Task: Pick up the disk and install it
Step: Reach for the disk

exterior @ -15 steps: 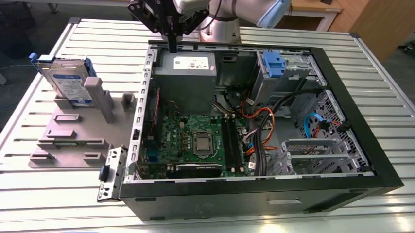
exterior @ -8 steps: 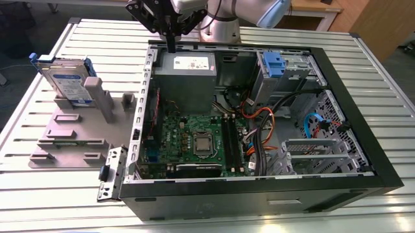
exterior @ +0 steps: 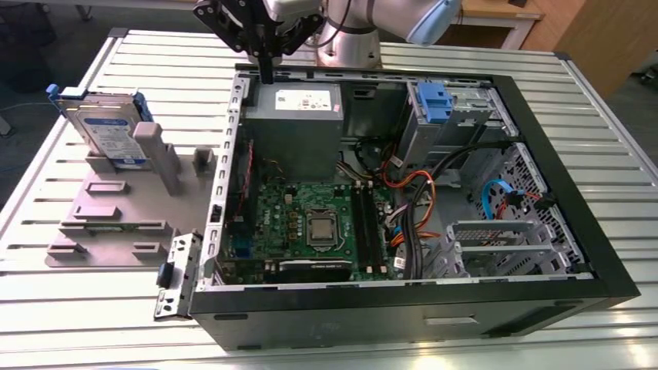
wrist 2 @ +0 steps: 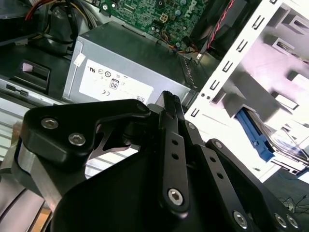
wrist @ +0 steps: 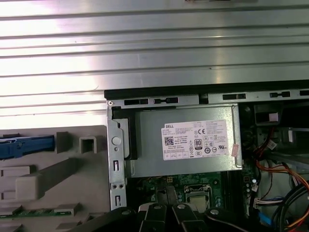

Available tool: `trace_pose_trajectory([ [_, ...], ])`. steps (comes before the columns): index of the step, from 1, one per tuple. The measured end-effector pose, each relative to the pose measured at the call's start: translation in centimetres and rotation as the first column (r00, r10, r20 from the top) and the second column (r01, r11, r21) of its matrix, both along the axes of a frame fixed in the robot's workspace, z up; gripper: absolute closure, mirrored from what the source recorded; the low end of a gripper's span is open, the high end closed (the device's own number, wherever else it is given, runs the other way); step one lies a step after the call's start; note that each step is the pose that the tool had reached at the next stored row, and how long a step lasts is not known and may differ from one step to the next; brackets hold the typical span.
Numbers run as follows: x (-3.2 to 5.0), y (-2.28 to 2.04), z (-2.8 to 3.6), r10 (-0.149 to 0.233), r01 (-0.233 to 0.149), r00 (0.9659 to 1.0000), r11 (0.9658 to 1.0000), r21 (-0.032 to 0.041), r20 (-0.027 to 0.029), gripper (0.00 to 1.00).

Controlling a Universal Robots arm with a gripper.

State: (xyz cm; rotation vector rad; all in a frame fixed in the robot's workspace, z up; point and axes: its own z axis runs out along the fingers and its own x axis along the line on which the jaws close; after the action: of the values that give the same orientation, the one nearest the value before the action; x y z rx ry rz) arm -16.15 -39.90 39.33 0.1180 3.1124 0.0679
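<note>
The disk (exterior: 106, 132), silver-grey with a white-and-blue label and a blue bracket, stands on edge in the grey slotted holder (exterior: 113, 212) at the exterior view's left, on the slatted metal table. Its blue bracket edge (wrist: 26, 146) shows in the first wrist view and again as the disk (wrist 2: 257, 139) in the second wrist view. My gripper (exterior: 267, 75) hangs above the far-left corner of the open computer case, over the power supply (exterior: 298, 108), well apart from the disk. Its black fingers (wrist 2: 167, 104) are pressed together with nothing between them; the gripper (wrist: 168, 209) points at the case.
The open computer case (exterior: 575, 254) lies on its side with the motherboard (exterior: 308, 223), cables and a grey drive cage exposed. A blue-handled carrier (exterior: 432, 104) sits atop that cage. A loose metal bracket (exterior: 177, 274) lies beside the case. Slatted table (exterior: 62, 324) surrounds everything.
</note>
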Motion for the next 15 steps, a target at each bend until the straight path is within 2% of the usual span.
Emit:
trace_pose_trajectory([
  [15, -0.59, 0.0, 0.0, 0.0, 0.0, 1.0, 1.0, 0.0, 0.0, 0.89],
])
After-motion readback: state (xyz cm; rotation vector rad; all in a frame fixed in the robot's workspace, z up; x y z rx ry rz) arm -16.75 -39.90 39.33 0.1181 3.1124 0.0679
